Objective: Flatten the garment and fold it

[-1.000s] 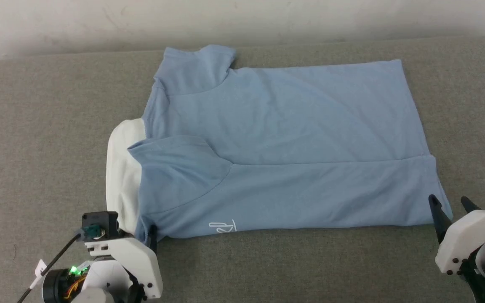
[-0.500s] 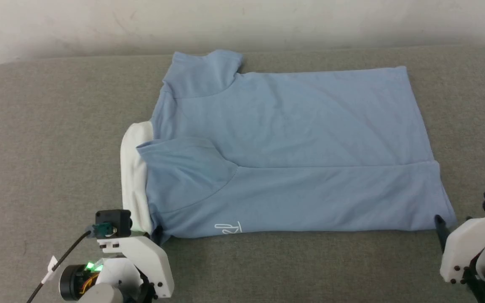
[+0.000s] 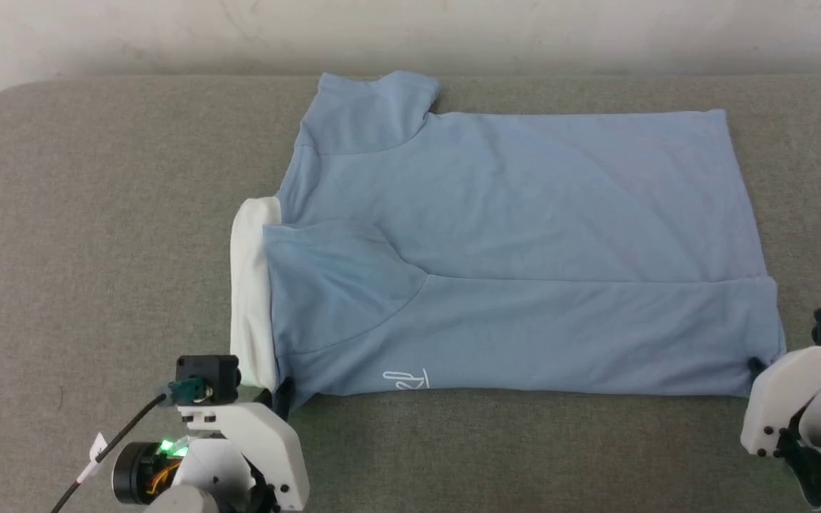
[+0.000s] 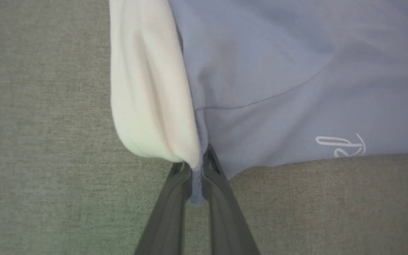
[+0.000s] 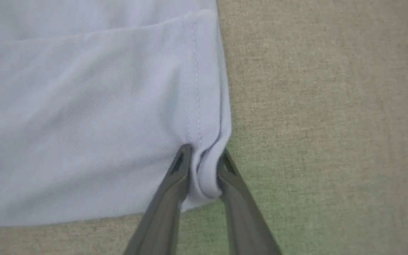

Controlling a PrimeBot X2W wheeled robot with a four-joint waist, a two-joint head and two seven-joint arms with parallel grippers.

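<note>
Where your head view shows the polo shirt point(image 3: 524, 249) lying flat on the grey upholstery point(image 3: 97, 214), the wrist views give you the grips. The left gripper point(image 4: 197, 166) is closed tight on the corner by the white collar point(image 4: 147, 88) at 7 o'clock. The right gripper point(image 5: 204, 152) pinches the hem corner at 4 o'clock.

Hidden at the corners: by the garment point(image 3: 524, 235)'s near collar-end corner, the left gripper point(image 3: 284, 390) all but vanishes behind its own white housing point(image 3: 257, 434), the pinched fabric covering its fingers' inner faces. At the near hem corner the right gripper's one visible fingertip is a dark speck on top of the cloth, the arm point(image 3: 809, 420) cut by the picture's edge. The white collar point(image 3: 250, 285) runs under the blue fold. The white script point(image 3: 405, 379) is too small to read.
</note>
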